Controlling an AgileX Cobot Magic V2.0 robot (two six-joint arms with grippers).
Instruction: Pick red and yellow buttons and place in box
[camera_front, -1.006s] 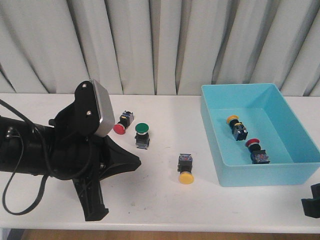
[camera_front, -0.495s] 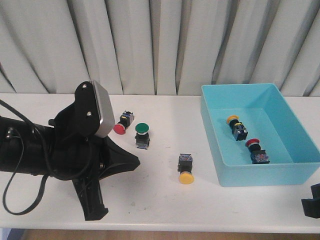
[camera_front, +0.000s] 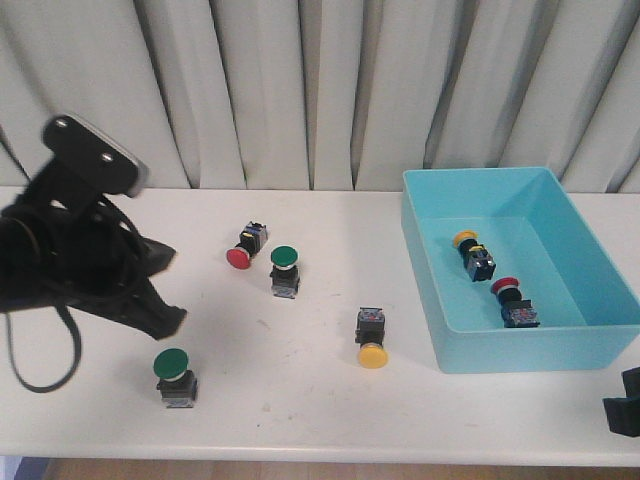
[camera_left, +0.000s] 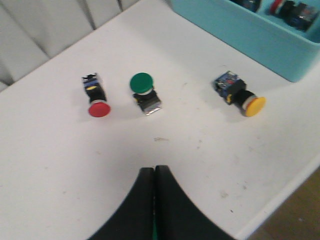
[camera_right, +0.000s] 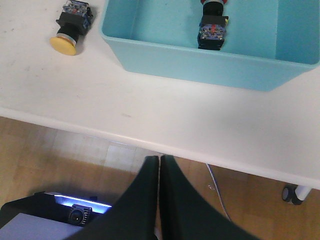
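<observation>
**Left arm raised between picks; two target buttons remain on the table**

The left gripper has its fingers pressed together and holds nothing; in the front view it sits at the left of the frame, above the table. The right gripper, likewise pressed together and empty, hangs beyond the near table edge, at the lower right corner of the front view.

Nearest the left arm stands a green button, which is not wanted. Further right lie the red button on its side and a second green button just beside it. The yellow button lies centre frame, cap toward the camera. The box occupies the right of the frame and already holds one yellow-capped and one red-capped button.

A sound next step would probably open the fingers before descent and close them across the red button's black body, approaching from the side away from its green neighbour.

The rear parts of the left fingers are cut off in the wrist view, and labels on the button bodies are too small to read.
</observation>
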